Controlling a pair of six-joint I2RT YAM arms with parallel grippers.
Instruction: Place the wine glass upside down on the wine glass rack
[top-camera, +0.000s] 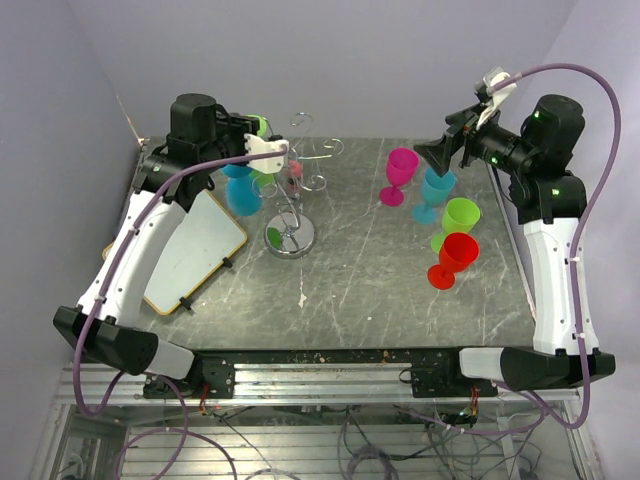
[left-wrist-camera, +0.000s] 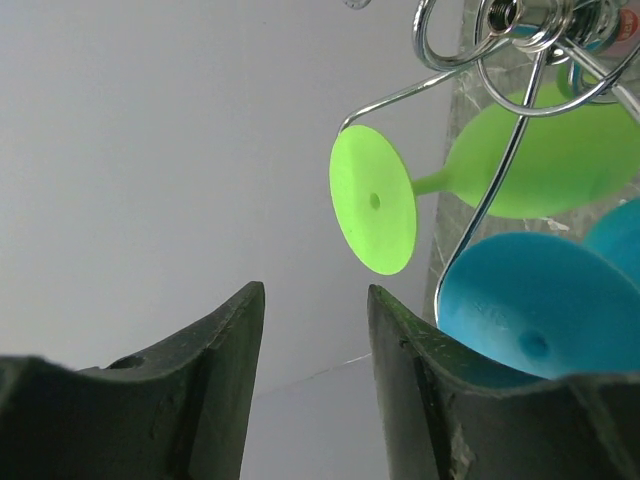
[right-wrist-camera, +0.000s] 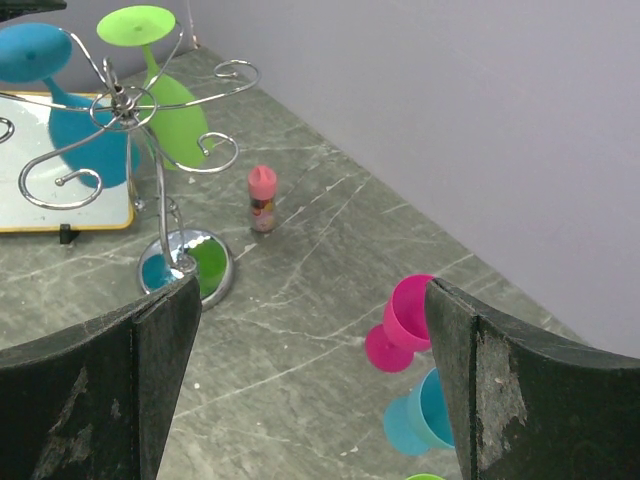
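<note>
Judging the risks first, we worry most about the wine glass rack (top-camera: 291, 215), a light wire stand on a round disc base at the left-centre of the table. A lime green wine glass (left-wrist-camera: 540, 165) and a blue wine glass (left-wrist-camera: 530, 315) hang on it bowl-down, their feet caught in its scroll arms. The left gripper (left-wrist-camera: 315, 310), jaws apart and holding nothing, sits just beside them. A careless swing of that arm could knock a foot out of its wire or tip the whole stand. Four more stand upright at the right, packed close: a magenta glass (top-camera: 399, 172), a teal glass (top-camera: 436, 190), a second lime green glass (top-camera: 459, 217) and a red glass (top-camera: 455, 256). The right gripper (right-wrist-camera: 310, 330), also spread wide and empty, hovers above the magenta and teal pair. Closing on one stem could topple its neighbour, and smooth plastic may slip when turned over. A small pink bottle (right-wrist-camera: 262, 198) near the base is another thing to clip. The table (top-camera: 380, 290) is grey, marble-patterned and scratched, with a white board (top-camera: 195, 250) at its left; pale lilac walls close in the back and sides
</note>
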